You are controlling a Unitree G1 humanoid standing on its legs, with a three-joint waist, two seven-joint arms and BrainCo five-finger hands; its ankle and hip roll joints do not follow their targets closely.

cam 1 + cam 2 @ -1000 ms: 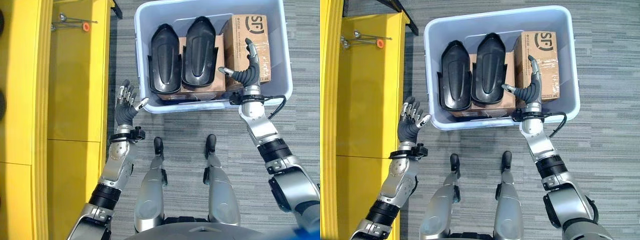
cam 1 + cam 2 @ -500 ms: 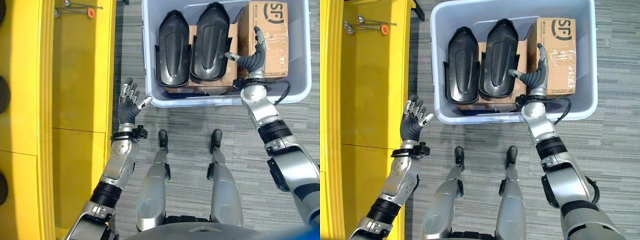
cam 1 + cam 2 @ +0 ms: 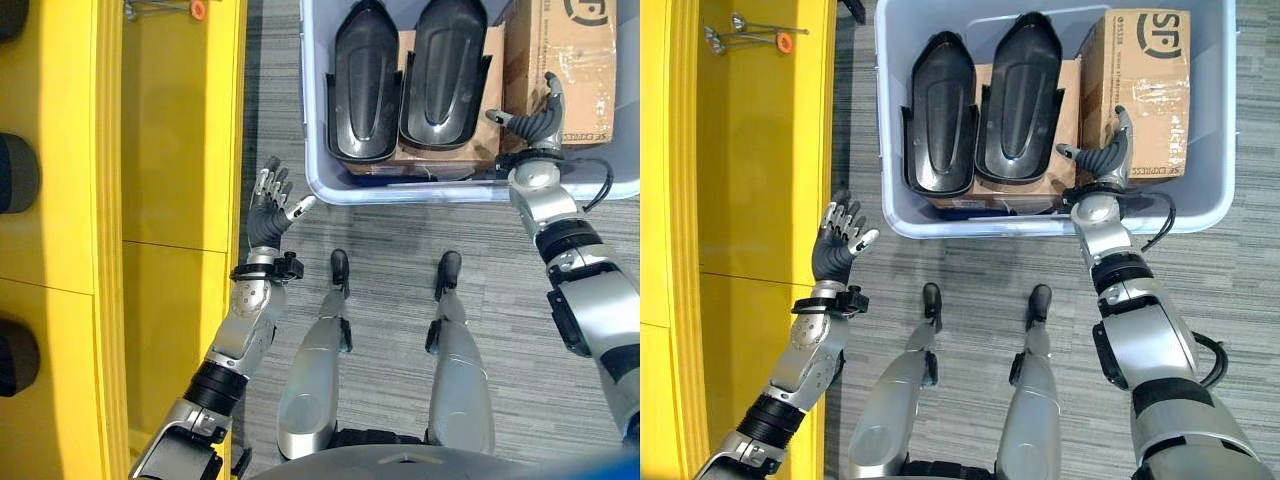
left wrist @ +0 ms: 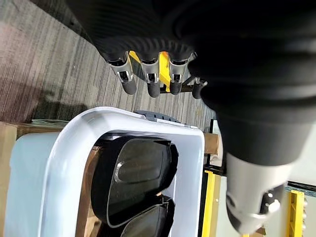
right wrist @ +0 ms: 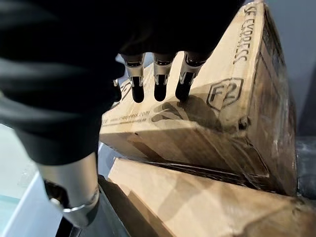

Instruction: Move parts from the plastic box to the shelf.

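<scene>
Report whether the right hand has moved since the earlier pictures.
Yes: the right hand drew back slightly over the cardboard box, toward the plastic box's near wall.

1. Grey carpet (image 3: pixel 400 230) with fine streaks covers the floor.
2. Yellow furniture (image 3: pixel 170 150) runs along the robot's left side, its flat top split by a thin seam.
3. A ridged yellow edge (image 3: pixel 105 250) borders that surface.
4. Dark round shapes (image 3: pixel 15 170) sit further left.
5. Light falls evenly, with soft shadows.

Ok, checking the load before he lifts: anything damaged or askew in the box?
The taped cardboard carton under the right hand looks creased and dented at its edges. The two black parts lie side by side in the plastic box.
</scene>
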